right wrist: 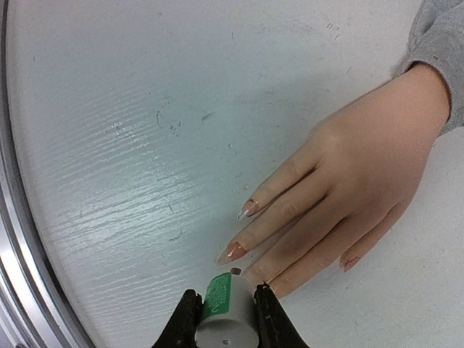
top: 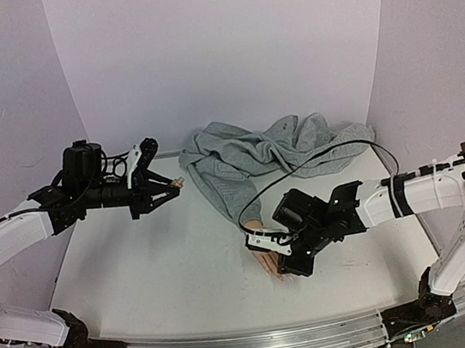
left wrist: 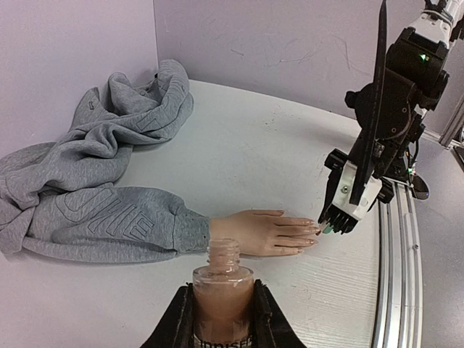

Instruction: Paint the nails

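Note:
A flesh-coloured mannequin hand lies palm down on the white table, its wrist in a grey sweatshirt sleeve. The nails are long; two of them look glossy pinkish. My right gripper is shut on the grey polish cap with a green label. The cap's small dark brush tip sits at a fingertip between the fingers. From above, the right gripper hovers over the hand. Raised at the left, my left gripper is shut on an uncapped bottle of pinkish-brown polish.
The grey sweatshirt is bunched at the back centre of the table. A metal rail runs along the near edge. Lilac walls close in the back and both sides. The right arm's black cable loops over the sweatshirt.

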Controlling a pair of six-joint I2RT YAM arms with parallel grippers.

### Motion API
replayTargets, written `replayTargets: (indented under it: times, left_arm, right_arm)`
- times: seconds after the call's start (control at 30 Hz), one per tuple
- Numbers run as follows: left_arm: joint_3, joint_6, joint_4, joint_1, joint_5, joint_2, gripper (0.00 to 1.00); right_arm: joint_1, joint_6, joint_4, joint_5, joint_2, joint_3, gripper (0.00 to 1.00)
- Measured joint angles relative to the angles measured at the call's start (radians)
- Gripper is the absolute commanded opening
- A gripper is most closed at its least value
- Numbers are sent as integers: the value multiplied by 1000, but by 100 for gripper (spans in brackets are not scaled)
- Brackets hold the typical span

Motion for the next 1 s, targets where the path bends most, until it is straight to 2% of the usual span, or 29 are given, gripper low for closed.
replayTargets:
  times: [0.47,1.0]
  left_arm:
    - [0,0,0,0,0,0,0]
    - [0,0,0,0,0,0,0]
  right_arm:
    - [0,-5,31,2,-18,0,0]
    - [0,-6,44,-2,36,0,0]
